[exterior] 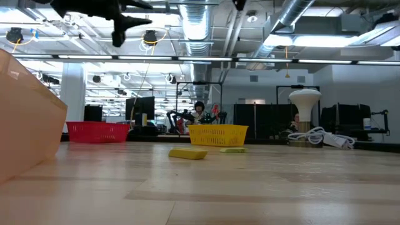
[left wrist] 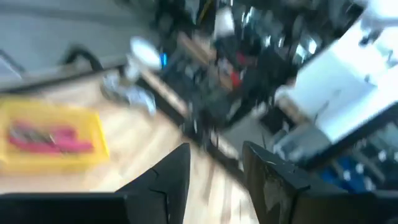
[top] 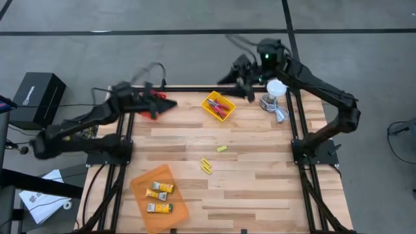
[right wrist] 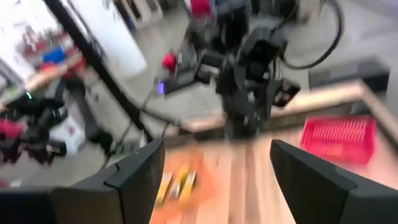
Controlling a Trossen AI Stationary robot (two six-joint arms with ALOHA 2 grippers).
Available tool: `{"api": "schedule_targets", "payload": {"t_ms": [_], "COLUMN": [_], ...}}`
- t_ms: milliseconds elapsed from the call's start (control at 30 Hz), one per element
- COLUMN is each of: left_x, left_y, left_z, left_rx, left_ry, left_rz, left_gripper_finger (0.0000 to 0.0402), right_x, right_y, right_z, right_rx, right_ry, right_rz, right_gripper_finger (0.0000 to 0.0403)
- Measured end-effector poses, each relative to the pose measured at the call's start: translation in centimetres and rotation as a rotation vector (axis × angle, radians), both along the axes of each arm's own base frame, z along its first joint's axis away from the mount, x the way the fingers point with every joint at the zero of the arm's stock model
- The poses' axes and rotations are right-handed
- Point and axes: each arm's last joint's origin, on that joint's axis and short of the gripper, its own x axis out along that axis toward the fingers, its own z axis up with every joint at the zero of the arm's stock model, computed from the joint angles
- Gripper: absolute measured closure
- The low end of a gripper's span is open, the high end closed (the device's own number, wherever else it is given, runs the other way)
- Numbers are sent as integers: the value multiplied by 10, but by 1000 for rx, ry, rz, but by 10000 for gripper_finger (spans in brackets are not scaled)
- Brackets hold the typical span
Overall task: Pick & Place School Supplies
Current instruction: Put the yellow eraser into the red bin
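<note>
**Obscured, cropped, blurred**

Red tray (top: 154,104) largely covered by the left arm in the high view. Orange tray (exterior: 28,119) cut by the low view's edge. Tools in yellow tray (left wrist: 50,134) smeared in the left wrist view; readable as pliers in the high view. Distant person (exterior: 199,110) too small to tell.

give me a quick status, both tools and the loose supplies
Left tool empty over the red tray. Right tool open, empty, near the yellow tray. Yellow pieces loose mid-table. Path clear.

Left arm reaching over the surface's far left corner, left gripper (left wrist: 214,177) jaws parted, right arm raised over the far edge, right gripper (right wrist: 214,177) jaws wide apart, both empty
</note>
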Motion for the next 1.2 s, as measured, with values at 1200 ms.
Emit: {"api": "schedule_targets", "payload": {"t_ms": [1200], "left_x": [161], "left_y": [-99], "left_z": [-148], "left_rx": [240], "left_ry": [678], "left_rz": [-423], "left_gripper_finger": [399], "right_x": [-20], "right_y": [34], "right_z": [5], "right_rx": [-119], "right_ry": [67], "right_rz": [56], "right_gripper_finger": [122]}}
